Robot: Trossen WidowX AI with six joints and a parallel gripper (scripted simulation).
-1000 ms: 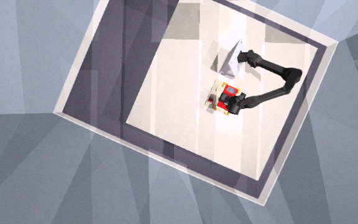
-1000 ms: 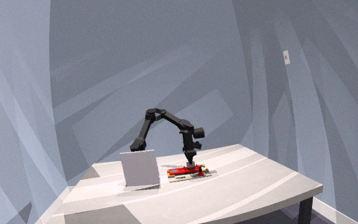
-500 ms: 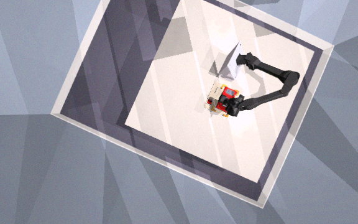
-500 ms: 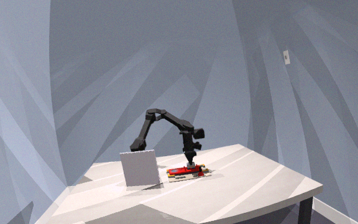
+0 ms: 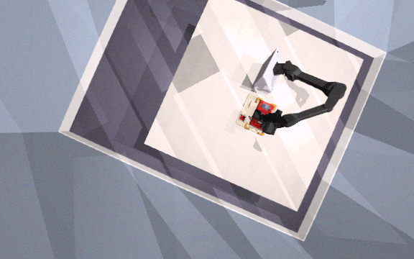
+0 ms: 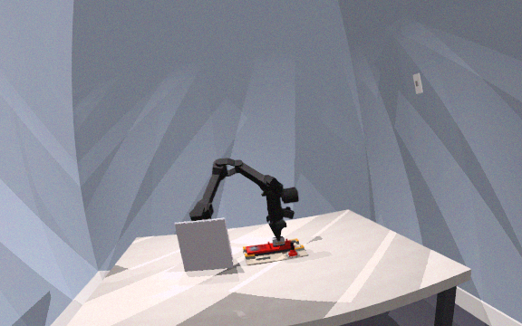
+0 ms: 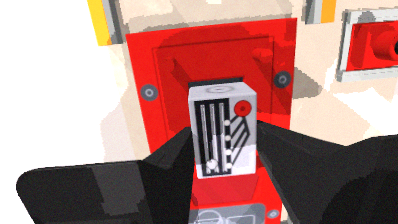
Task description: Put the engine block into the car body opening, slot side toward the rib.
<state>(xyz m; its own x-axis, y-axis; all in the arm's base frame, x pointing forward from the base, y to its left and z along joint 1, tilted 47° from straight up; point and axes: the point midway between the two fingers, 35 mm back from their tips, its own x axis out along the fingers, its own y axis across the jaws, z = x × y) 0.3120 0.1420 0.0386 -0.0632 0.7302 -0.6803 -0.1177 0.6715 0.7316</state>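
Note:
The red car body [image 5: 253,123] [image 6: 261,249] [image 7: 137,65] lies flat in the fixture. My gripper [image 6: 278,238] [image 7: 222,130] is above it, fingers pointing down, shut on the engine block. The light grey engine block [image 6: 278,242] [image 7: 240,162] has a striped black face with a red dot and stands upright between the fingertips, over the opening area. A dark strip of the opening [image 7: 215,81] shows just beyond the block's top in the wrist view. The block's lower end, the slot side and the rib are hidden or unclear, so I cannot tell how deep it sits.
Orange corner brackets [image 7: 100,20] [image 7: 328,10] stand around the car body on a cream base plate [image 6: 256,261]. A small red part [image 5: 242,117] [image 6: 293,254] [image 7: 362,45] sits in a grey frame beside it. An upright pale panel [image 5: 269,76] [image 6: 204,246] stands near the arm's base.

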